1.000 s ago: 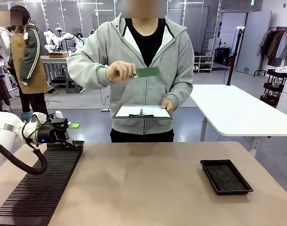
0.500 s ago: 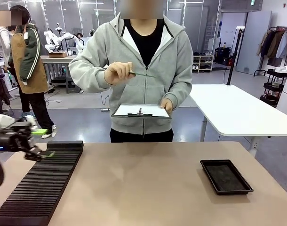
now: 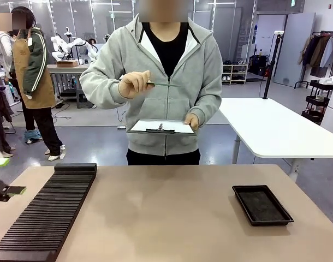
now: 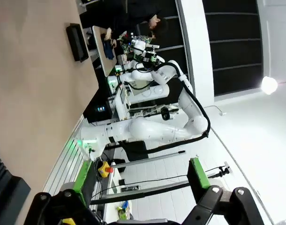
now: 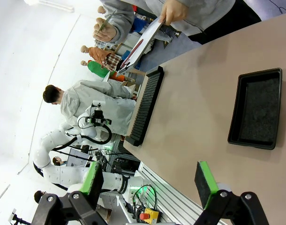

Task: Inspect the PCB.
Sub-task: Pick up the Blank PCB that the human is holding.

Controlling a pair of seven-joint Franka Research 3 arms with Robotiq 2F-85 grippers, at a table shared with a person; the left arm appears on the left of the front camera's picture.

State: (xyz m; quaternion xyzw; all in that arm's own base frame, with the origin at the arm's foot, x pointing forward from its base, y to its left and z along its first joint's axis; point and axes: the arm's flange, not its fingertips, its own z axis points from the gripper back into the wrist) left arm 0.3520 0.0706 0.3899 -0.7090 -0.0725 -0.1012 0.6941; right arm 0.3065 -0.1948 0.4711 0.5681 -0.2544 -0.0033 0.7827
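A white table stood on the grey floor, with a clothes rack and low shelves beyond it.

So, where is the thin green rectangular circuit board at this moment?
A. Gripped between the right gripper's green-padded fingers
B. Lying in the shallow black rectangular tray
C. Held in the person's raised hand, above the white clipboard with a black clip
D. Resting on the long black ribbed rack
C: the person's raised hand pinches the thin green circuit board, seen nearly edge-on, above the white clipboard that the other hand holds.
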